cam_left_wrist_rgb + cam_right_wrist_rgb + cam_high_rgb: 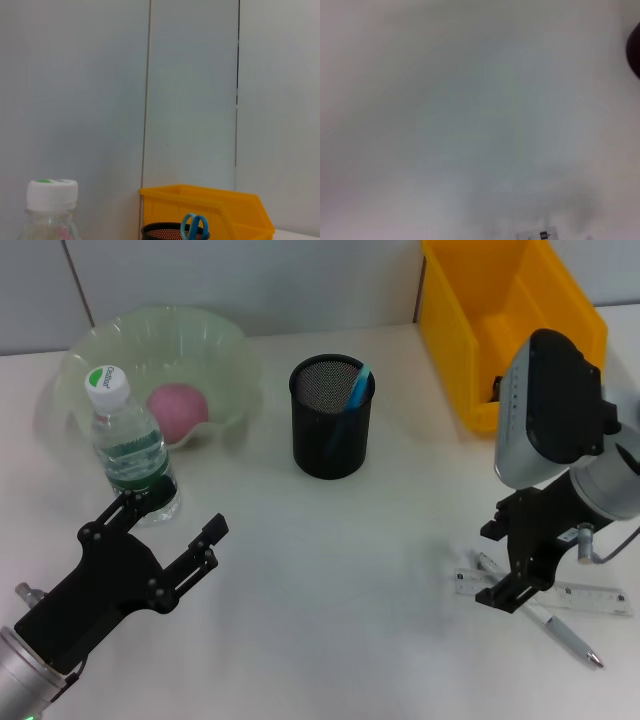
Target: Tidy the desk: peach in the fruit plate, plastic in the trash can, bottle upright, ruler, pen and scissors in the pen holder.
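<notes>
The peach [178, 410] lies in the pale green fruit plate [225, 350] at the back left. Just in front of the plate the bottle [130, 445] stands upright with its white cap [51, 195] on. The black mesh pen holder [332, 420] in the middle holds the blue-handled scissors [358, 390]. The clear ruler [590, 598] and the pen [565, 635] lie flat at the front right. My right gripper [503, 565] points down, open, over the ruler's left end. My left gripper [172, 518] is open, in front of the bottle, well above its base. The plastic is not visible.
The yellow bin [510, 320] stands at the back right, behind my right arm. The left wrist view shows the bin [200, 205], the pen holder [172, 232] and the scissors [194, 227] beyond the bottle. A wall panel closes the table's far side.
</notes>
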